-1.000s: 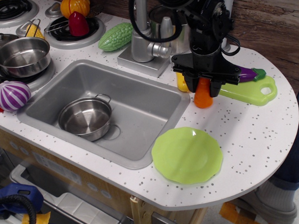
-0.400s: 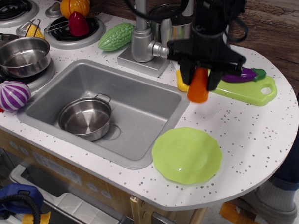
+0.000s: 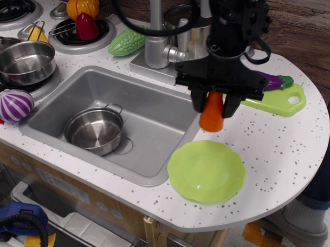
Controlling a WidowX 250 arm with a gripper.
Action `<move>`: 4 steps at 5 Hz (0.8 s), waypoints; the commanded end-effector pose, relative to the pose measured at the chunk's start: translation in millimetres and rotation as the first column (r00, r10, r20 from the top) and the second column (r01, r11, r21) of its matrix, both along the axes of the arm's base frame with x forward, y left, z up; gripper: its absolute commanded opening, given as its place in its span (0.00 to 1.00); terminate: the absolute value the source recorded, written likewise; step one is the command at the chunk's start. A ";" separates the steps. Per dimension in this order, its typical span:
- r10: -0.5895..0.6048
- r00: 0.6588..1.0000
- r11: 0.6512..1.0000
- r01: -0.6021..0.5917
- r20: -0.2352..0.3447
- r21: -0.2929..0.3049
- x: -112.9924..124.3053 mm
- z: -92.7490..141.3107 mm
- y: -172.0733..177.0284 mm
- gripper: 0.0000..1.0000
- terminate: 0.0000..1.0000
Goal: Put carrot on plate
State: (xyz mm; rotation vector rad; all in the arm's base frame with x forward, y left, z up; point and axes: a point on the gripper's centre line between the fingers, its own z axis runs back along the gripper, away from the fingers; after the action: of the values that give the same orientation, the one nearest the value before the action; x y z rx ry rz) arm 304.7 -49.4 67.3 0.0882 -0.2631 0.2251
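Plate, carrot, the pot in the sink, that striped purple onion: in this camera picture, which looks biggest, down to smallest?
1. Green plate, widest by a clear margin.
2. Pot in the sink.
3. Striped onion.
4. Carrot, though the gripper covers its top, so onion versus carrot is unsure.

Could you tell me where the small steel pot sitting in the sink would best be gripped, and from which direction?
I'd take the steel pot by its rim, coming straight down from above. It sits upright and open in the sink, so one pincer finger can go inside the wall and one outside. The right rim looks freest; the small loop handle at the back right is probably a poorer hold.
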 end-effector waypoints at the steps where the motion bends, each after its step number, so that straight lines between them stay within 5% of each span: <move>1: 0.061 0.997 0.997 -0.059 0.049 -0.055 -17.2 11.6 -8.1 0.00 0.00; 3: 0.091 0.994 0.991 -0.084 0.067 -0.105 -34.0 -11.2 -12.1 0.00 0.00; 4: 0.086 0.993 0.991 -0.076 0.086 -0.114 -30.4 -19.8 -12.0 1.00 0.00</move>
State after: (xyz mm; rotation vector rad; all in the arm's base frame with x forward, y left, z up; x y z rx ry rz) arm 275.1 -61.3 35.7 -0.0133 -0.3288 0.3314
